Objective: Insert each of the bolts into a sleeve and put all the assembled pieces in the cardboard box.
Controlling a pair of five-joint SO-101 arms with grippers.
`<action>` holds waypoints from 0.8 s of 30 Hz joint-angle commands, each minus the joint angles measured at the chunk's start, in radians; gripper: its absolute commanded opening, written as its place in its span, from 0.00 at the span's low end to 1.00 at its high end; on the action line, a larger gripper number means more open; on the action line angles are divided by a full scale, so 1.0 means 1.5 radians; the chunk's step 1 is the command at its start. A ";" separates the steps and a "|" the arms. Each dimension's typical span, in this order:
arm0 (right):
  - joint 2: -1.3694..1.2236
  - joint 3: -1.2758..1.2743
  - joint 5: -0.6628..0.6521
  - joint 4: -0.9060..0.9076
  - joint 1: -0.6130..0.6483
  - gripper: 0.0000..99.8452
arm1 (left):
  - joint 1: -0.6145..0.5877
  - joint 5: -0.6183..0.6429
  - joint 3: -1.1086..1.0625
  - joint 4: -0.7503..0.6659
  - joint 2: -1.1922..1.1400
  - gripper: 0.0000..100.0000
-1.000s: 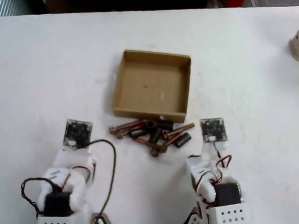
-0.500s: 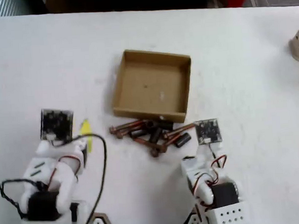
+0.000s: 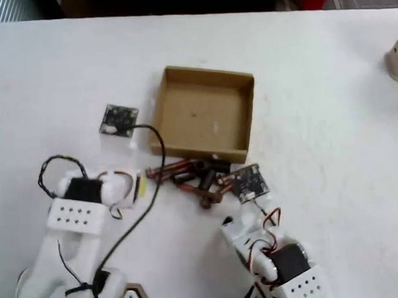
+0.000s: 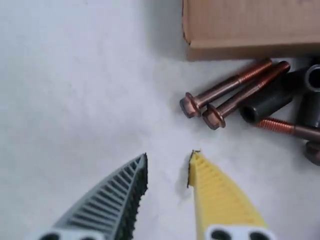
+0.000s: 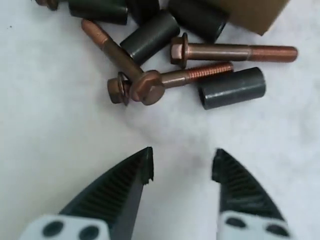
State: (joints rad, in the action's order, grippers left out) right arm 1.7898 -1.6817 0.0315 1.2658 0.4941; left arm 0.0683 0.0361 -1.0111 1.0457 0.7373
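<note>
I am watching the left claw point(image 4: 167, 161) hanging released and empty over the table point(image 3: 330, 80), just short of two bolts point(image 4: 227, 85) that are lying side by side near the box point(image 3: 200, 151). The right claw point(image 5: 182, 162) is gaping too, gripping nothing, hovering just beside a sleeve point(image 5: 231, 88) and two crossed bolts. Everything loose is lying along the box's near wall, around the table's middle, well apart from its corners.

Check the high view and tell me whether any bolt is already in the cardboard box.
No, the cardboard box holds nothing; the bolts and sleeves lie loose on the table beside it.
</note>
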 commanded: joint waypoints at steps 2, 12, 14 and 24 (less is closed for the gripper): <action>0.007 0.028 -0.001 -0.037 -0.081 0.28 | -0.031 -0.002 -0.028 -0.095 0.003 0.17; 0.006 0.079 -0.248 -0.242 -0.206 0.13 | -0.062 -0.045 -0.076 -0.182 0.013 0.17; 0.002 0.076 -0.339 -0.262 -0.204 0.15 | -0.062 -0.045 -0.076 -0.182 0.012 0.17; -0.191 0.227 -0.604 -0.149 -0.203 0.16 | -0.062 -0.049 -0.107 -0.229 0.012 0.17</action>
State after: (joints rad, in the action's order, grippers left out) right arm 1.6594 -1.4638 -0.7296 1.0111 0.1903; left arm -0.0161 -0.0299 -1.1722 0.7572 0.7373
